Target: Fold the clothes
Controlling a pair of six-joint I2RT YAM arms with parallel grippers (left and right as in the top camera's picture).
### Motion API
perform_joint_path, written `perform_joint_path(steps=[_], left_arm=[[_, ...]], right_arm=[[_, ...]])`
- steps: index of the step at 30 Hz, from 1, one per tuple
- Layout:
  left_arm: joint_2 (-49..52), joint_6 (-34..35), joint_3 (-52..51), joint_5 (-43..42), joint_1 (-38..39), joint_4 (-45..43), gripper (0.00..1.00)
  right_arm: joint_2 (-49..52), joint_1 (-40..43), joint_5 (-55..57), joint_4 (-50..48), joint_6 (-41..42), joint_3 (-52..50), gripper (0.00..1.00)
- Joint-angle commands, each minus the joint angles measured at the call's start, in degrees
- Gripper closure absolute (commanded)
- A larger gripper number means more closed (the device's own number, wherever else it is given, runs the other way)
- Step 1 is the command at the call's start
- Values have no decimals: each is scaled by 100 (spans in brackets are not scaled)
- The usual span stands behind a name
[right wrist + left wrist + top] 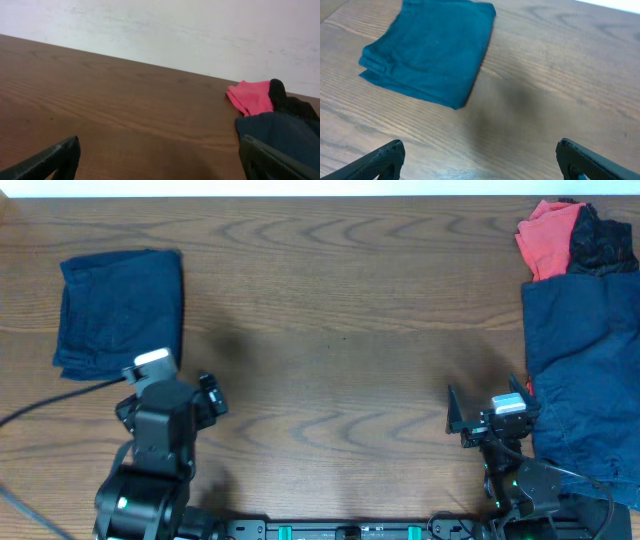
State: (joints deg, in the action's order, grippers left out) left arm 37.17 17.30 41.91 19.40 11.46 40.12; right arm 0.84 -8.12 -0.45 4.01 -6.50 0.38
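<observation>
Overhead: square-folded navy garment (120,310) on woodgrain table (330,330)

The left gripper (479,147) is hovering with its jaws spread wide, gripping nothing. The right gripper (160,147) is likewise gaping empty, and both arms are tucked near their bases.

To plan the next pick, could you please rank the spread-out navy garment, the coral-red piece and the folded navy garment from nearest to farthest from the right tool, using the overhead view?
From the right tool:
1. Spread-out navy garment, right beside it along the table's right edge.
2. Coral-red piece, at the far right corner.
3. Folded navy garment, across the table on the left.
</observation>
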Motion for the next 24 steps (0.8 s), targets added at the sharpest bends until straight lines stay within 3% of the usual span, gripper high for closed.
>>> perform_joint_path(steps=[1,5,13,24], left_arm=[[-417,-540,-275,-503,-284,-63,2],[-1084,-992,-807,-551,-444,-457,2],[-2225,-1003,-2347,-627,-535,-1725,2],[-3436,-1139,-4162,-778,-542,-4441,2]], right_arm=[[-20,-42,-42,24,-42,-7,1],[-20,-42,-42,24,-42,-7,1],[-20,-42,-42,24,-42,-7,1],[-20,-42,-42,24,-42,-7,1]])
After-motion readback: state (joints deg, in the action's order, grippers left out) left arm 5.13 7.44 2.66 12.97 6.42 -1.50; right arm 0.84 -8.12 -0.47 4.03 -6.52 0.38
